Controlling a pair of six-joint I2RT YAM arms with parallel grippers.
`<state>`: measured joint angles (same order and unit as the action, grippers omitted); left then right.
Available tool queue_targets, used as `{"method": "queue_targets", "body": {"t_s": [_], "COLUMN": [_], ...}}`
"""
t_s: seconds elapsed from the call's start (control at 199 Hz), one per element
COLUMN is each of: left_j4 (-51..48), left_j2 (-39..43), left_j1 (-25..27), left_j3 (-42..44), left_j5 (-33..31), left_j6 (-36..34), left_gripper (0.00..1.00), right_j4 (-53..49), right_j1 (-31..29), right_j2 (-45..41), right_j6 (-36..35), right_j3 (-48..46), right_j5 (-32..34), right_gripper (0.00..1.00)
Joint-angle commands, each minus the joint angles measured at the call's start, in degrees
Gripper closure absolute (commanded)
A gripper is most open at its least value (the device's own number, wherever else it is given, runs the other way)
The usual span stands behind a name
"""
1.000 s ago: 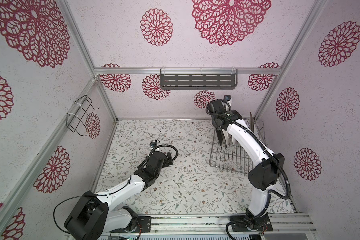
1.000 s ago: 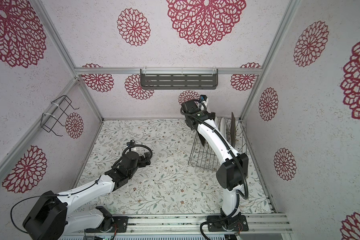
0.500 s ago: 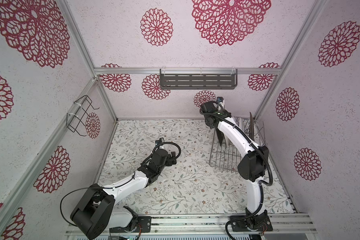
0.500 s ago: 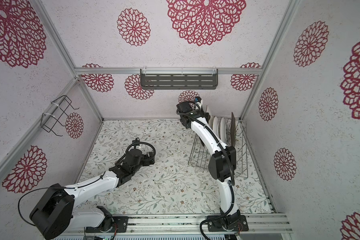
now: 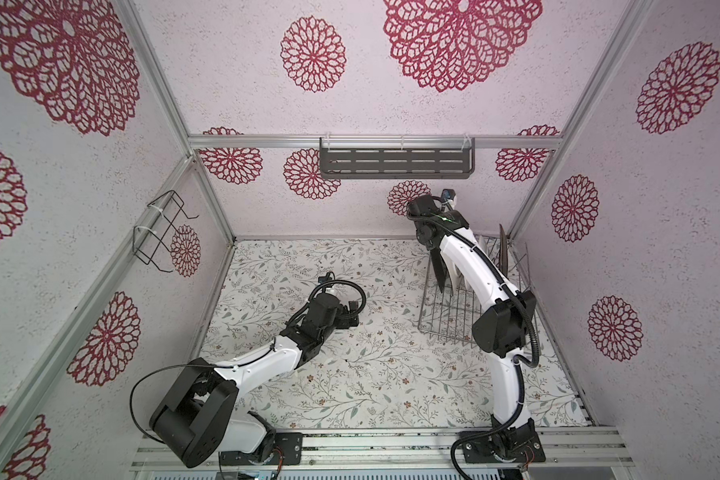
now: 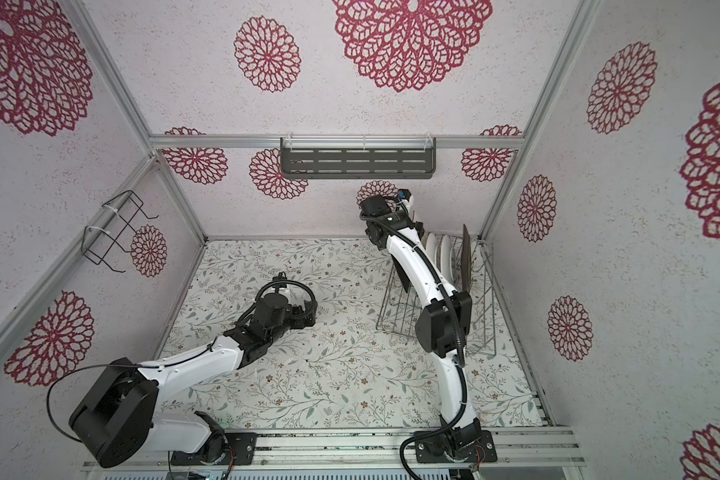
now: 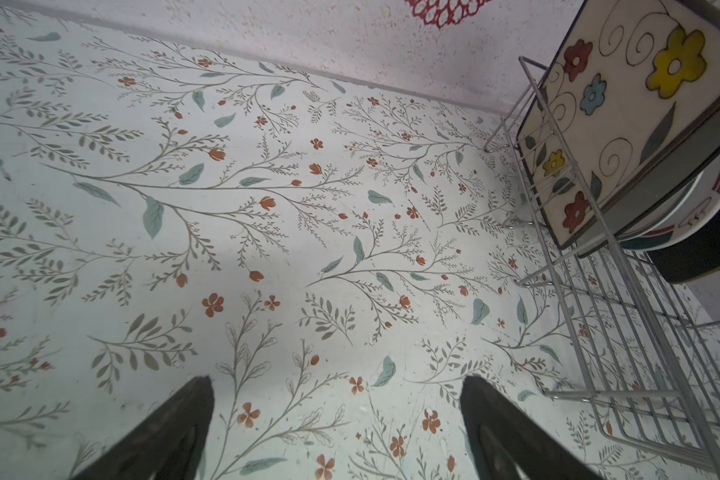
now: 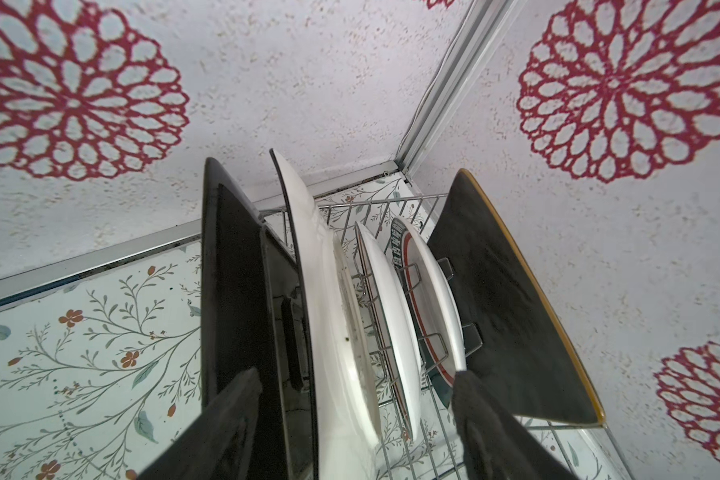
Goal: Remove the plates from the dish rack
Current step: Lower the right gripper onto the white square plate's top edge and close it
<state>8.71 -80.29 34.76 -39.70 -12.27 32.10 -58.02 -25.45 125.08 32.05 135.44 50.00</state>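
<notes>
My right tool [image 8: 355, 374], released, straddled black and white ceramic plates [image 8: 329, 316] propped upright by prongs of the silver wire dish rack [image 5: 445, 318]; my left tool [image 7: 337, 380] hung released.

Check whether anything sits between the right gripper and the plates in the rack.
Nothing visible does. In the right wrist view the open right gripper hangs directly over the plates, which stand on edge in the dish rack, with no other object between. Its fingers span several plates rather than one.
</notes>
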Motion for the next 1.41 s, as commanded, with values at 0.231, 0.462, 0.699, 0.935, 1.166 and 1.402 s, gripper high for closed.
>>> {"method": "queue_targets", "body": {"t_s": [0.231, 0.462, 0.699, 0.935, 1.166, 1.402], "left_j4": [1.0, 0.6, 0.4, 0.0, 0.6, 0.4], "left_j2": [0.0, -0.2, -0.1, -0.5, -1.5, -1.7], "left_j1": [0.7, 0.7, 0.8, 0.8, 1.0, 1.2], "left_j3": [-1.6, -2.3, -2.3, -2.8, -2.8, -3.0], "left_j5": [1.5, 2.0, 1.6, 1.6, 1.3, 0.9], "left_j6": [0.1, 1.0, 0.7, 0.7, 0.2, 0.0], "left_gripper": [0.03, 0.03, 0.03, 0.03, 0.03, 0.03], "right_j4": [-2.8, -4.0, -4.2, -4.6, -4.1, -3.9], "right_j1": [0.8, 1.6, 2.2, 2.3, 2.5, 2.9], "right_j2": [1.9, 3.8, 4.0, 5.1, 5.8, 6.5], "right_j6": [-0.2, 0.1, 0.2, -0.1, -0.5, -1.1], "right_j3": [4.0, 5.8, 5.8, 5.9, 5.8, 5.9], "right_j5": [-3.8, -3.4, -1.8, 0.4, 0.5, 0.4], "right_gripper": [0.24, 0.32, 0.39, 0.45, 0.47, 0.52]}}
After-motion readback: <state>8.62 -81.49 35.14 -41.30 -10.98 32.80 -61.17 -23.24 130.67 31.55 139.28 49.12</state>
